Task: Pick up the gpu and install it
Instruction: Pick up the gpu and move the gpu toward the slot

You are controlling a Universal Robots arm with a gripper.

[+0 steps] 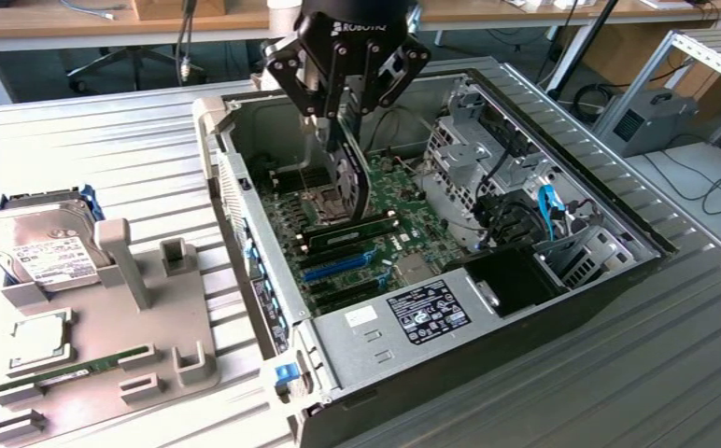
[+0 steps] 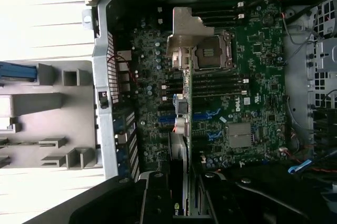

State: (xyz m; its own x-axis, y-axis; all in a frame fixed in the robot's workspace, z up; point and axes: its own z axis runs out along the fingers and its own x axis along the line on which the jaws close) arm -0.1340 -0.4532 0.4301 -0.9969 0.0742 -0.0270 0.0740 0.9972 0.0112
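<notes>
Nearest in the exterior view, a gray fixture tray (image 1: 148, 373) is being seen on the ribbed metal table (image 1: 659, 373). It is carrying a RAM stick (image 1: 74, 366), a CPU chip (image 1: 39, 338) and a hard drive (image 1: 31, 247), and the drive's white label is being rendered too small to read. Just beside the tray, toward the exterior view's right, the open PC case (image 1: 460, 373) is lying on its side. A labelled power supply (image 1: 430, 313) is being shown at its near end, with the text unreadable. Deeper in, the gpu (image 1: 354, 187) is being held edge-on, hanging down into the case above the motherboard (image 1: 398, 201), clamped between the fingers of the gripper (image 1: 342, 119). Whether its low end is touching the board cannot be told. "ROBOTIQ" lettering on the gripper body is being partly cut off at the frame top. The wrist view is adding the card as a thin strip with its silver bracket (image 2: 184, 32) at the far end, the fan face being hidden. A DELL logo (image 2: 238, 109), the CPU socket (image 2: 210, 56) and blue slots (image 2: 205, 113) are being made out there. Farthest back, a desk (image 1: 211, 14) and an office chair (image 1: 124, 61) are being glimpsed.
</notes>
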